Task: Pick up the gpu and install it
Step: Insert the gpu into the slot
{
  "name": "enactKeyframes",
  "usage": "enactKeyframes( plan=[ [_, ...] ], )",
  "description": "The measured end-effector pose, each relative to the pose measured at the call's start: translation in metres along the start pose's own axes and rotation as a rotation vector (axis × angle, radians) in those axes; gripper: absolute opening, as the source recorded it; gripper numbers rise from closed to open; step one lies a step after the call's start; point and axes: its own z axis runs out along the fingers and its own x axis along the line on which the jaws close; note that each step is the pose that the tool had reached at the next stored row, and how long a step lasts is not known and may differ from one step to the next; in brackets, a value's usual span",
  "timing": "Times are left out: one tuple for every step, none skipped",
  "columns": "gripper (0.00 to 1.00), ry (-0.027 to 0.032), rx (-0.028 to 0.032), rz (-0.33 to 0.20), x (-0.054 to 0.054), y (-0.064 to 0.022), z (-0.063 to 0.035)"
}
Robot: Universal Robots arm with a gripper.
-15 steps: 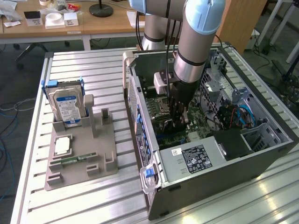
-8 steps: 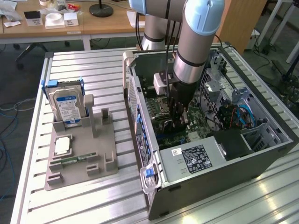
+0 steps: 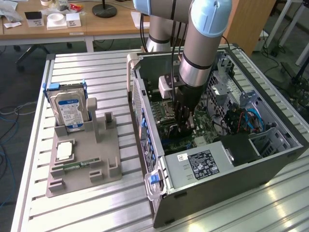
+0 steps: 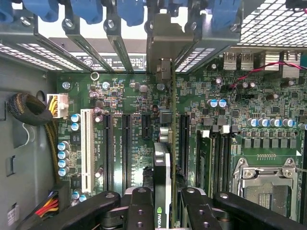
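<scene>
Edgewise, gpu [image 4: 162, 167] in gripper [image 4: 163, 211], just above motherboard [image 4: 124, 91]

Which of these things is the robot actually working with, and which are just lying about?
In use:
- gpu, gripped edge-on by the gripper above the motherboard
- computer case, lying open

Lying about:
- hard drive standing in the grey parts holder
- memory stick on that holder

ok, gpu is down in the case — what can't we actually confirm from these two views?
- Exterior view: the gpu and its slot sit behind the gripper and arm, so its seating can't be judged.
- Wrist view: the card is seen edge-on; the contact edge is not visible. The black fingers cover its near end.
- Wrist view: the bracket end against the rear panel slots is too foreshortened to judge.
</scene>
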Motion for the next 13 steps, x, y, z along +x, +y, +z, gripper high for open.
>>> enactKeyframes(
  plan=[
    [0.27, -0.0001, 0.0000, 0.000, 0.0000, 0.0000, 0.0004],
    [0.27, 0.0002, 0.0000, 0.000, 0.0000, 0.0000, 0.0004],
    [0.27, 0.0003, -0.0001, 0.000, 0.0000, 0.0000, 0.0004],
    [0.27, 0.0004, -0.0001, 0.000, 0.0000, 0.0000, 0.0004],
    [0.27, 0.0004, 0.0000, 0.000, 0.0000, 0.0001, 0.0004],
    [0.27, 0.0003, 0.0001, 0.000, 0.0000, 0.0005, 0.0005],
    [0.27, 0.0003, 0.0003, 0.000, -0.0001, 0.0009, 0.0005],
    [0.27, 0.0002, 0.0002, 0.000, -0.0001, 0.0014, 0.0006],
    [0.27, 0.0002, 0.0001, 0.000, -0.0002, 0.0019, 0.0007],
    [0.27, 0.0003, 0.0002, 0.000, -0.0002, 0.0024, 0.0008],
    [0.27, 0.0004, 0.0003, 0.000, -0.0002, 0.0028, 0.0009],
    [0.27, 0.0006, 0.0002, 0.000, -0.0001, 0.0030, 0.0010],
    [0.27, 0.0007, 0.0003, 0.000, -0.0001, 0.0032, 0.0012]
  ],
)
